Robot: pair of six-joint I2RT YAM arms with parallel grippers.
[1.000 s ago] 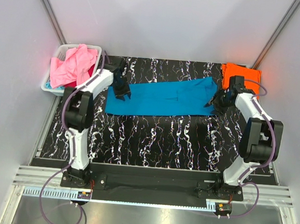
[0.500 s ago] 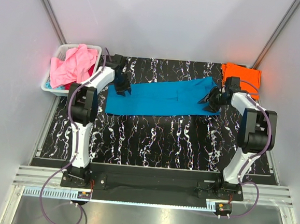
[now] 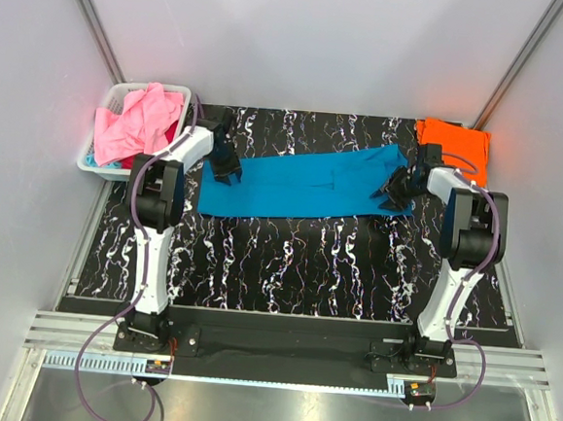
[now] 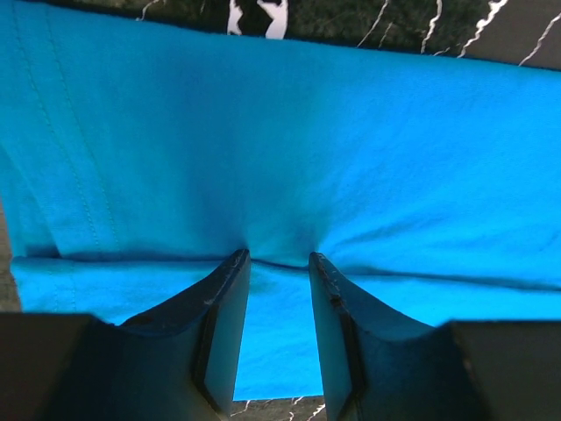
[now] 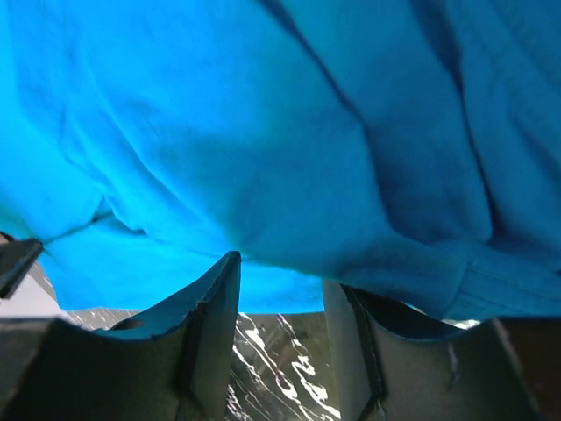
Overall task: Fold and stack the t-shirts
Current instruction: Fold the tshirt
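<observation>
Teal t-shirt [image 3: 303, 183], mid-frame, stretched flat for folding: left gripper [image 4: 276, 263] rests parted on it (cloth puckered); right gripper [image 5: 280, 276] parted, grip uncertain.

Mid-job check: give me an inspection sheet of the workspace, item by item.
Surface: black marbled mat, bare in front.
Job's things: teal-blue t-shirt spread in a long band; orange t-shirt folded at far right; pink t-shirt heaped in white basket.
Clutter: nothing seen.
Grippers: left gripper pressing a pucker into the teal cloth; right gripper at its right edge, grip unclear.
Cables: purple cable looping at the bases.
Surroundings: white walls.
</observation>
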